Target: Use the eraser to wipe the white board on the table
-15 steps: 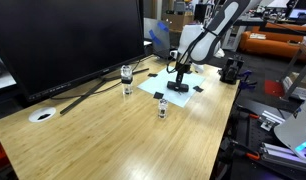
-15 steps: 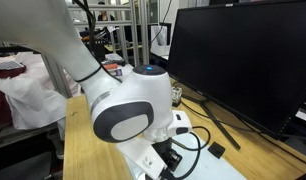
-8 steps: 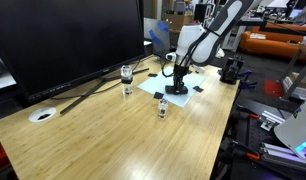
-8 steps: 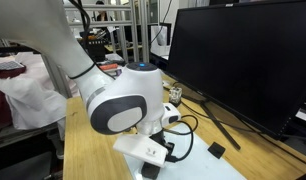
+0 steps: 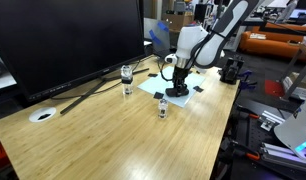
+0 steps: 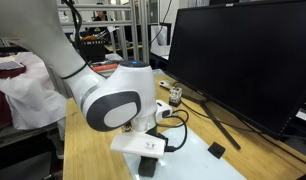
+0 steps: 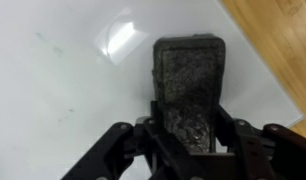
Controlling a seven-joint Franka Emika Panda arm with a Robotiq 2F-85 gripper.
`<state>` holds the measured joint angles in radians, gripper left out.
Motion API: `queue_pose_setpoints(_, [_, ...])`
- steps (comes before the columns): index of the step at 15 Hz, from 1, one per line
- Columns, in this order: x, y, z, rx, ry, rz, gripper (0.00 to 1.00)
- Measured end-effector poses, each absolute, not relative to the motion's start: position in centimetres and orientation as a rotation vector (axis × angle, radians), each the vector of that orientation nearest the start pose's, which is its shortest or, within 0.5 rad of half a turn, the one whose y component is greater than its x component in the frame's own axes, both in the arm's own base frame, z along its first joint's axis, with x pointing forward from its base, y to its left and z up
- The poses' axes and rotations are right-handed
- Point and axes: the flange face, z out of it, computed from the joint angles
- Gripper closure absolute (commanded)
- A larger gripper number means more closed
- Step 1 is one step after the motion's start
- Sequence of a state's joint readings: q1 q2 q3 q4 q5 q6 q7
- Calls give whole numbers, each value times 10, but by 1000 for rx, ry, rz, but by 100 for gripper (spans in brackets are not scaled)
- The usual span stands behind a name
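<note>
the eraser (image 7: 190, 80) sits clamped in the pincer (image 7: 193, 138). its two fingers (image 7: 125, 150) are drawn in against the block's long sides at its near end — closed on it, not gaping. in the wrist view the rest of the block lies out over the white board (image 7: 63, 95). it seems pressed flat to the sheet, though true contact is hard to confirm from above.

in both exterior views the arm's wrist has shifted a little across the board over the last second, carrying the eraser with it. i read that as a wiping stroke under way rather than a lift or a re-grip. on that reading the task is in its working phase, with more of the sheet probably left to cover.

the eraser is a small black oblong with rounded corners and a grainy, grey-flecked top. the board around it is pale and glossy, with a bright patch of glare just off the block's far corner. a few faint marks show toward the left of the wrist view. the board's edge runs diagonally at right — past it lies the light wood-grain surface (image 7: 278, 35). farther out, in an exterior view, two small clear jars (image 5: 126, 78) stand near the board. a white disc (image 5: 40, 115) lies well apart from it, and a large dark monitor (image 5: 63, 40) stands behind.
</note>
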<state>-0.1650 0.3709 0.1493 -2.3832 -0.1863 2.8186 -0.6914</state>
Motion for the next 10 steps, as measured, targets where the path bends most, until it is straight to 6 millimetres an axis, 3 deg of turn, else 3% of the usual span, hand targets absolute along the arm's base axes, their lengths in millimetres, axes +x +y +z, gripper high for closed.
queue_pose_setpoints(5, [499, 6, 174, -2909, -1298, -80, 73])
queue_pose_setpoints(10, [497, -11, 174, -3011, -967, -84, 73])
